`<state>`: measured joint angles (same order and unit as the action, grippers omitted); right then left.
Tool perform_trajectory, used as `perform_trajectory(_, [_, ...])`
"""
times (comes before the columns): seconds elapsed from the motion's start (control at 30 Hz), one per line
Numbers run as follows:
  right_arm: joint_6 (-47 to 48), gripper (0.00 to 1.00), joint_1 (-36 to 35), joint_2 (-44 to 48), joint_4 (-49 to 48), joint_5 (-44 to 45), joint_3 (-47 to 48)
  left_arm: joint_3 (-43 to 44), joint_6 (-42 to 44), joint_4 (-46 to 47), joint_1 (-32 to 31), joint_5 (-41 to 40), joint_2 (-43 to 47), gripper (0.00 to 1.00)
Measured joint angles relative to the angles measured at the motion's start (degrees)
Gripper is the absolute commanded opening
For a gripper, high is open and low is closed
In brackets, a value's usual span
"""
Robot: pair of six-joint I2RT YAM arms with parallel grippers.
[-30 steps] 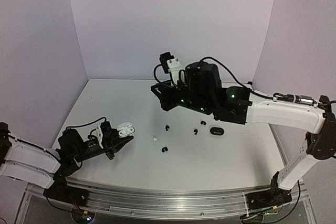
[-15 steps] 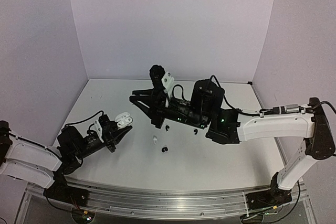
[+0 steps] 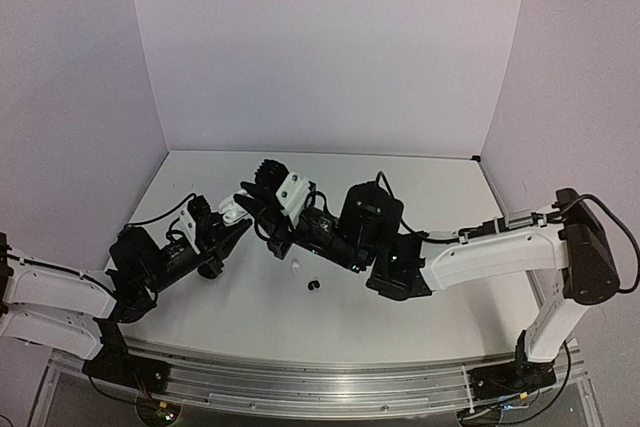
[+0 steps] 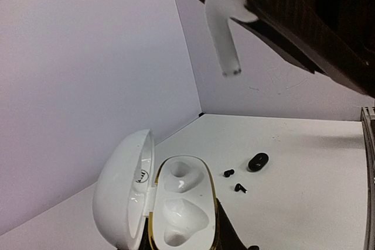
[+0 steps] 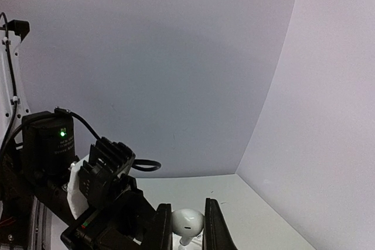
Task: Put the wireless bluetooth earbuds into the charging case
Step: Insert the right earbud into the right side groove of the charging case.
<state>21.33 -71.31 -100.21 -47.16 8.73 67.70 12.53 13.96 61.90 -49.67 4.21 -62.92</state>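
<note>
Clamped in right gripper [image 5: 187, 229]: white earbud [image 4: 225, 24], stem pointing down. Below and left, gripped lid-open by left gripper [image 3: 238, 229]: white charging case [image 4: 176, 203], both wells empty.

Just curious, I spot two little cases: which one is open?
The white charging case, gripped by the left gripper, lid swung back and both sockets empty. The black case lies closed on the table.

the charging case [image 4: 176, 203] sits in the left gripper [image 3: 238, 225], lid to its left. i see one earbud [image 4: 225, 21] in the right gripper [image 5: 187, 226], above it. on the table [image 4: 316, 162] to the right lie two earbuds [image 4: 228, 173], possibly another case [image 4: 258, 161] just behind.
</note>
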Motion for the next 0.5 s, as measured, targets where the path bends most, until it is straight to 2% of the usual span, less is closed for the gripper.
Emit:
perform_trajectory(0.2, [0.73,0.00,-1.60,-2.15,-2.92,6.04,-0.95,1.10,1.10,-0.40,0.11,-1.47,-0.63,0.00])
perform_trajectory(0.5, [1.47,0.00,-1.71,-4.70,-5.91,10.34,-1.16,1.10,1.70,-0.38,0.11,-1.23,-0.92,0.00])
